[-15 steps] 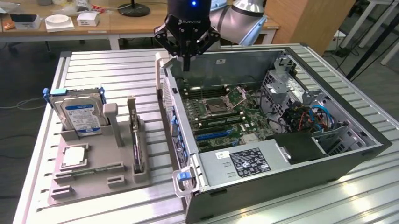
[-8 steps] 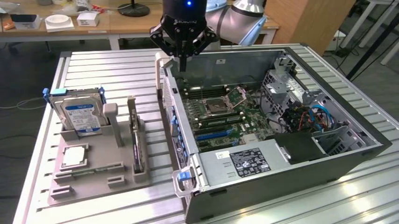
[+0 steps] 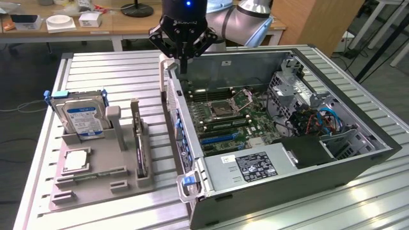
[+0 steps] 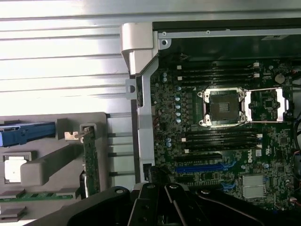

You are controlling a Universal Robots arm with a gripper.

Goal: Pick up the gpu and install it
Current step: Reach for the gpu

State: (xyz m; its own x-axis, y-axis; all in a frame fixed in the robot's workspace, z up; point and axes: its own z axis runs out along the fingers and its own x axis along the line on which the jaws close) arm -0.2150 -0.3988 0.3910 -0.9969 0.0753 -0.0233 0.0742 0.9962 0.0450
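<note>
The pincer (image 3: 183,64) is hanging with its two fingers pressed tight together, and it is holding nothing. It is pointing straight down over a far corner of the open computer case (image 3: 319,172), right above the case's thin side wall. Below the pincer and off to the exterior view's right, the green board (image 3: 236,120) is lying flat inside the case, showing its square chip socket and long slots.

The gpu (image 4: 90,162) is sitting outside the case. It is standing on its edge in a slot of the gray holder (image 3: 105,160), which is resting on the metal table (image 3: 108,64) just beside the case. That spot is well apart from the pincer, lower down and toward the exterior view's left. The gpu's silver end is the end nearer the pincer. A hard drive (image 3: 82,117) with a blue label is standing in the same holder, on the far side of the gpu from the pincer.
</note>
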